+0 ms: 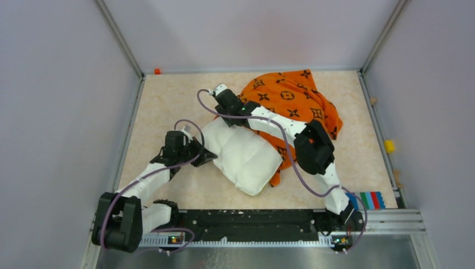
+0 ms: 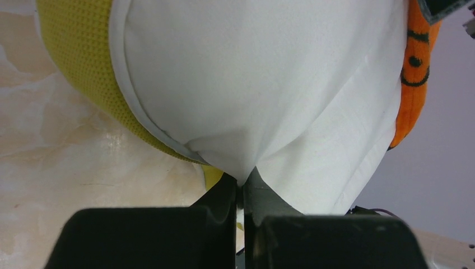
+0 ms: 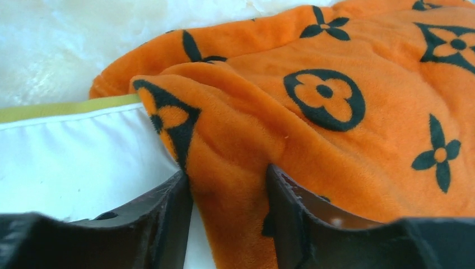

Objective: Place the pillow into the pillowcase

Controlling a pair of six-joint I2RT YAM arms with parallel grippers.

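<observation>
**Pillow partly in its case, my left pincer clamped, my right closing**

In the top view the pillow [image 1: 243,157] lies mid-frame, its upper-right part under the orange pillowcase [image 1: 291,101], which bunches toward the upper right. The bare white end points lower left. Its long axis seems to follow that diagonal, so I judge the feed goes up and right. My left pincer [image 2: 242,179], nearer the bare end, is pinched almost closed on a tuck of white cover beside the yellow trim [image 2: 84,67]. My right pincer [image 3: 227,174], at the case's mouth, is closing around a thick orange fold, its jaws still apart, with the pillow just to its left.
</observation>
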